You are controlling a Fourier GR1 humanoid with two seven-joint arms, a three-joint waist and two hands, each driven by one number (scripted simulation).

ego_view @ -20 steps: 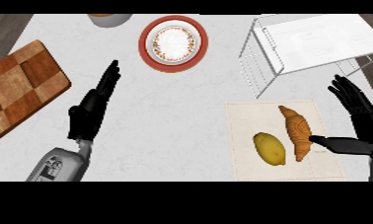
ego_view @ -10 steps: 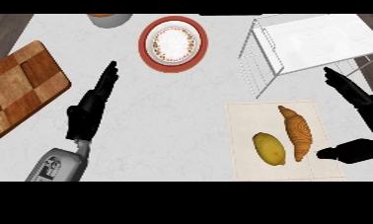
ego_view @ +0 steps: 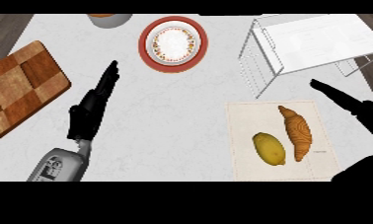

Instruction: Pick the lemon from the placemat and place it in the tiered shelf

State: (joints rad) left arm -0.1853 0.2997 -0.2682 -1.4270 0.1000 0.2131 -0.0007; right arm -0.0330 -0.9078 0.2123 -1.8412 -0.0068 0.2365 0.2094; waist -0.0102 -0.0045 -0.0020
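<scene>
**Lemon on placemat, right robot hand open beside it**

Lemon (ego_view: 270,148) lies on the placemat (ego_view: 247,119) near the desk's (ego_view: 182,119) front right corner, just beside a croissant (ego_view: 296,131). Right robot hand (ego_view: 344,99) at the placemat's right edge, fingers straight, holding nothing. Tiered shelf (ego_view: 306,45) sits at the back right. Left robot hand (ego_view: 91,109) rests open near the left side, fingers up, empty. Plate (ego_view: 173,44) at back centre; cutting board (ego_view: 25,82) at left edge.

The right hand (ego_view: 348,103) has drawn back toward the view's right edge, off the placemat (ego_view: 320,158), fingers now straight.
</scene>
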